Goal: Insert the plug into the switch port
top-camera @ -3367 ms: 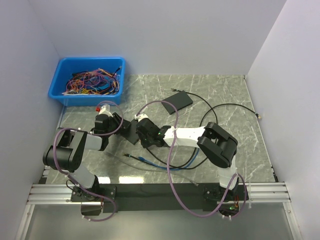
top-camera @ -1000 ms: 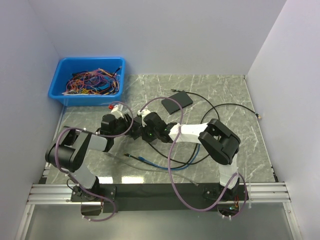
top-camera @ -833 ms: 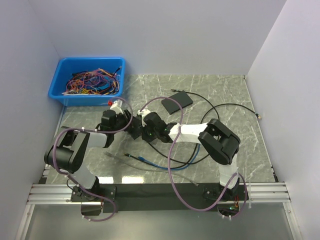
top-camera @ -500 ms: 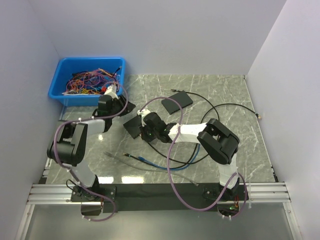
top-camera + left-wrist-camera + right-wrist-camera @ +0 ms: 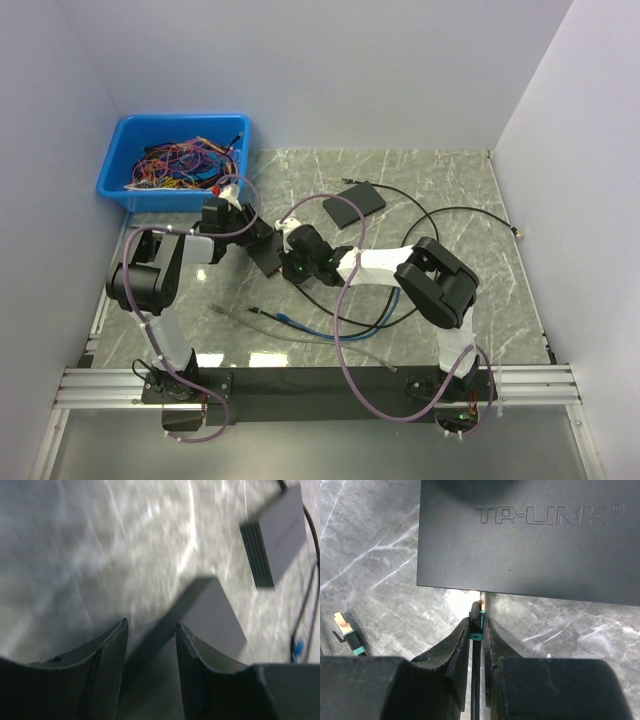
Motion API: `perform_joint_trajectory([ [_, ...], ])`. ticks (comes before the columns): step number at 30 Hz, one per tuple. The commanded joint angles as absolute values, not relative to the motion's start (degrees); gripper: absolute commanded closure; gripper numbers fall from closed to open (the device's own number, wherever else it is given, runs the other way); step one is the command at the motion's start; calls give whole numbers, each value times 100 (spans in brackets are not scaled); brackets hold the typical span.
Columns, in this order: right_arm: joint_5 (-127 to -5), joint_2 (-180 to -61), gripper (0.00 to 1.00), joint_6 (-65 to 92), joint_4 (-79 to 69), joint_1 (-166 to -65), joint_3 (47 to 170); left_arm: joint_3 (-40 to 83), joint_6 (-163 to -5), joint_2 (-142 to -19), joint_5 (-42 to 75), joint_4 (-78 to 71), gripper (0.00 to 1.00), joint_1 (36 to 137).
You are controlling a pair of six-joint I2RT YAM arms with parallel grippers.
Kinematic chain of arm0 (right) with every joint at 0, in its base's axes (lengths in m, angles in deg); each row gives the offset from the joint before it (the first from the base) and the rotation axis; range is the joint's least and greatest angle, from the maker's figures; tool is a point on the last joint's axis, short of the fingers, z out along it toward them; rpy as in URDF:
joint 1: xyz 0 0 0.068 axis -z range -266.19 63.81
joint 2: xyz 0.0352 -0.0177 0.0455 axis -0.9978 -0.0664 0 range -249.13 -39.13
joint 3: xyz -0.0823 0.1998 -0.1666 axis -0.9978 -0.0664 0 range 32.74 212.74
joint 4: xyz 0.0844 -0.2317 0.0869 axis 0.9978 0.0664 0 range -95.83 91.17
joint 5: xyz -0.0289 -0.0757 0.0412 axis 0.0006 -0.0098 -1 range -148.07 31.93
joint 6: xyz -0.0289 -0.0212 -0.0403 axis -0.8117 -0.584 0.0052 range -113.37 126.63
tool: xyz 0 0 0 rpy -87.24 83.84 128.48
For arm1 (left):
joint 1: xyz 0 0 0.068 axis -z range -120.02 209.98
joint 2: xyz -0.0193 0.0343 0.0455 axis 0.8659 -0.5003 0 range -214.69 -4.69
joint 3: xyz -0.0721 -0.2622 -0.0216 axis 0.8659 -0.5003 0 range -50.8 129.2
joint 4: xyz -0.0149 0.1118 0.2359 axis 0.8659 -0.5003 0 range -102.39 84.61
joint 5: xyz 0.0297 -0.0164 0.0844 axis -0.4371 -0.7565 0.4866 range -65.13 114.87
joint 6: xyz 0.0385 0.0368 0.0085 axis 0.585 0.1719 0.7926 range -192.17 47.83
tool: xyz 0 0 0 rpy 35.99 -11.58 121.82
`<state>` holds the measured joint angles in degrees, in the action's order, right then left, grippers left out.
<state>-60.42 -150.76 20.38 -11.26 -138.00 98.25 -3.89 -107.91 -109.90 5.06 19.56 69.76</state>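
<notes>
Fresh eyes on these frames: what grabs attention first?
The right gripper pinches a teal-booted plug, its tip at the near edge of the black TP-LINK switch, mid-table. The left gripper hangs open astride that switch's edge. At the far left corner, a blue bin holds a tangle of coloured wires.

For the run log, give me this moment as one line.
right claw: shut on plug, tip at TP-Link switch edge | left claw: open, straddling switch | plug: not seated

You can read "TP-LINK" on top of the black switch (image 5: 530, 540); the print on the grey box (image 5: 280, 535) is too blurred.
</notes>
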Motion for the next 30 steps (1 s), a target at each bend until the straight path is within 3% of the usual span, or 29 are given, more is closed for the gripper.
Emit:
perform_joint_trajectory([
  [1,-5939,-14935,100,1981,-1558,-13726,9690,-817,-10969,-10806,-175,1939,51,6991],
  [12,-6018,-14943,100,1893,-1603,-13567,9636,-2232,-11374,-10418,-501,2976,50,7123],
  [30,-6440,-15373,100,1093,-812,-13559,10901,-2443,-11259,-10322,-115,3082,50,7659],
])
